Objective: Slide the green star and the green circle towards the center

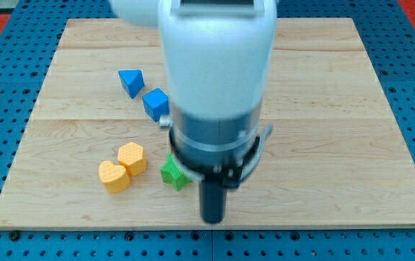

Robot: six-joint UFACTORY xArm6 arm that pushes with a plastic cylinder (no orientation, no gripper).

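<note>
A green block, probably the star, lies left of the board's middle, toward the view's bottom; the arm covers its right side. No green circle shows; the arm's bulk hides the middle of the board. My tip is the lower end of the dark rod, a short way to the right of and below the green block, near the board's bottom edge. I cannot tell whether the rod touches the block.
A blue triangle and a blue cube lie at the upper left. A yellow heart and a yellow hexagon touch each other left of the green block. The wooden board sits on a blue pegboard.
</note>
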